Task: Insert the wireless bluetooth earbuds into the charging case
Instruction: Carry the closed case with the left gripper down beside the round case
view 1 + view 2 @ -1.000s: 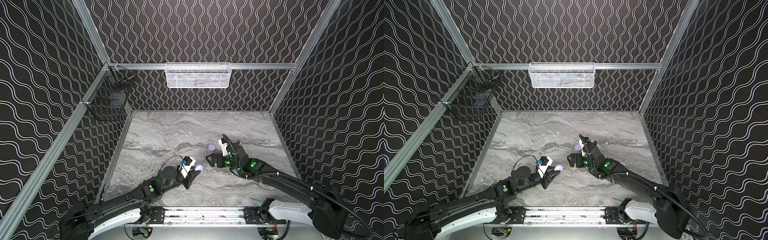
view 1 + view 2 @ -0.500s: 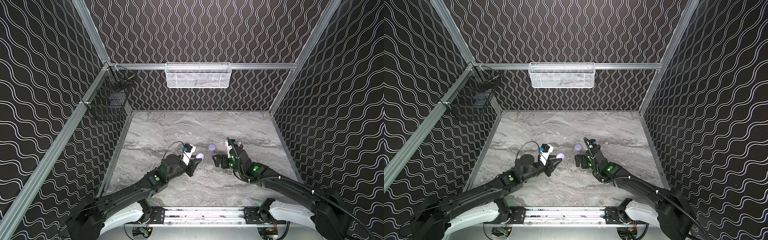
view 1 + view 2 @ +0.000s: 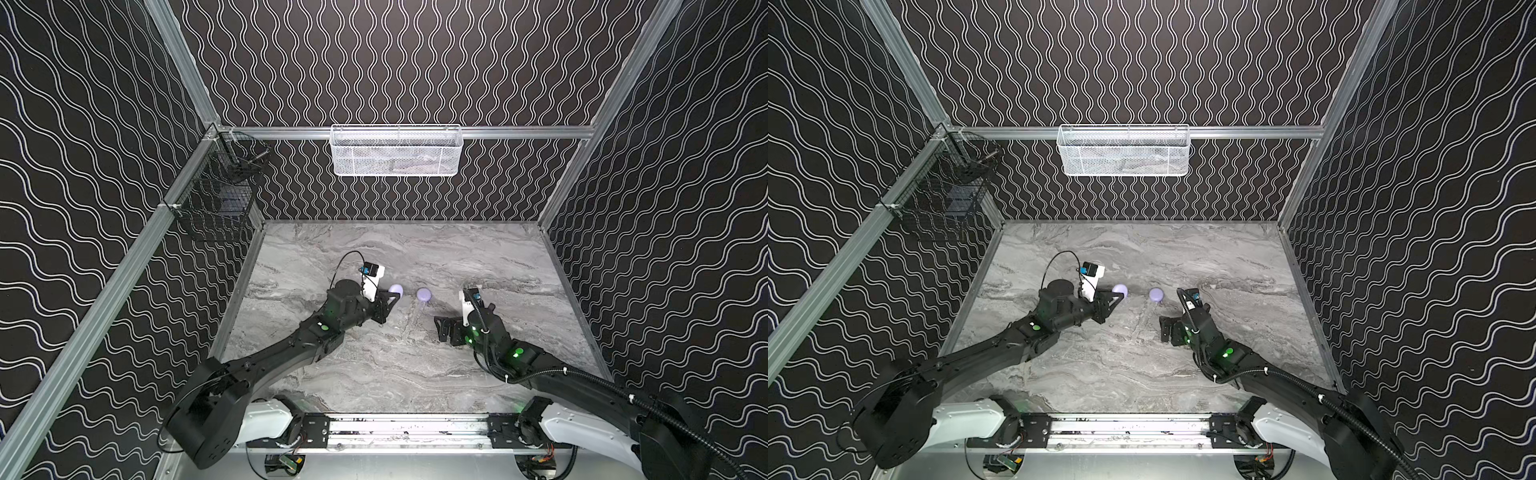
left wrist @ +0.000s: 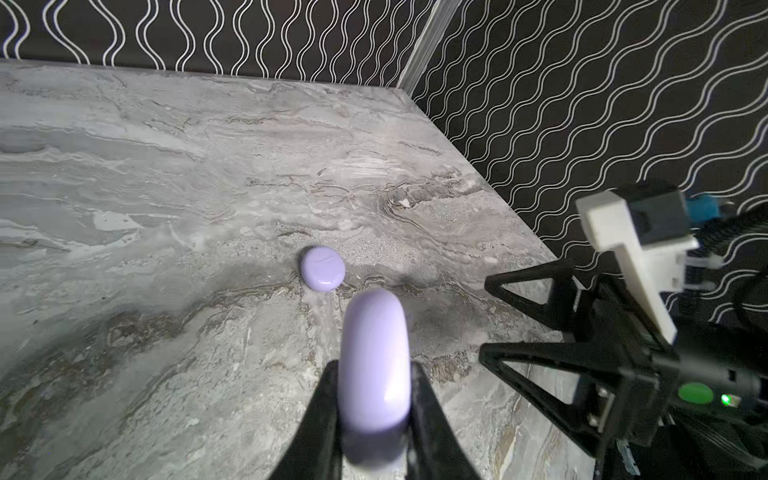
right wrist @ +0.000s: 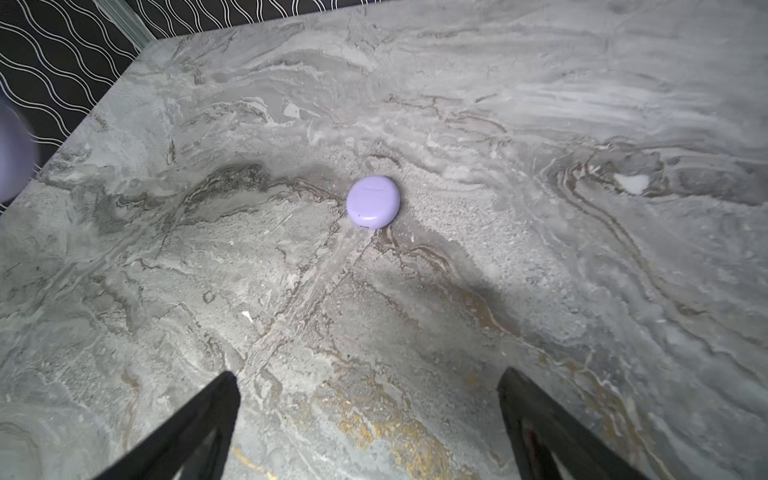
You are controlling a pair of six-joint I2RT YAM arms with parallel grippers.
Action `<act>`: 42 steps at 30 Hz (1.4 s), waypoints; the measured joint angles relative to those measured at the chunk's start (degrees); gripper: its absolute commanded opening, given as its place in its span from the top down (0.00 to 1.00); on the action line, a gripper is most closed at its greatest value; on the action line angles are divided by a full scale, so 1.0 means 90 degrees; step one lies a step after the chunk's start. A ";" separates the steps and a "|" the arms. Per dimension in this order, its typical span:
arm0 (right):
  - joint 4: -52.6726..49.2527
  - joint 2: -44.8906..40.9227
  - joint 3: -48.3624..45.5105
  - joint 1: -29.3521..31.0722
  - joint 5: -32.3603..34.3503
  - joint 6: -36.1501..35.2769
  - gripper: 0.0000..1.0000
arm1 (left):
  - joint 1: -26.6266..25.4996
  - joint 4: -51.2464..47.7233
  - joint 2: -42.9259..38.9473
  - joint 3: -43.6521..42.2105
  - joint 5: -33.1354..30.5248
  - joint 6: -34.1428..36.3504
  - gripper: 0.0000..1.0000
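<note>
My left gripper (image 3: 393,296) (image 4: 374,370) is shut on a round lavender charging case (image 3: 395,287) (image 3: 1120,289) (image 4: 374,357), which stands on edge between the black fingers, above the marble table (image 3: 374,365). A second lavender case (image 3: 424,294) (image 3: 1156,294) (image 4: 322,268) (image 5: 373,201) lies flat and closed on the table, just right of the held one. Right of and nearer than that case, my right gripper (image 3: 441,334) (image 3: 1165,330) (image 5: 370,378) is open and empty, low over the table. The earbuds are out of view.
A white mesh basket (image 3: 397,149) hangs on the back wall. A black wire basket (image 3: 220,195) hangs on the left wall. Patterned walls close in the table on three sides; a rail (image 3: 407,428) runs along its front edge.
My left gripper carried its case away from the front edge, level with the lying case. My right gripper drew back from the lying case, toward the right.
</note>
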 measured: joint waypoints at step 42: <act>0.0092 0.0364 -0.0066 -0.0238 0.0335 0.0024 0.01 | 0.0993 -0.0894 0.3951 0.2533 0.1972 -0.0568 0.81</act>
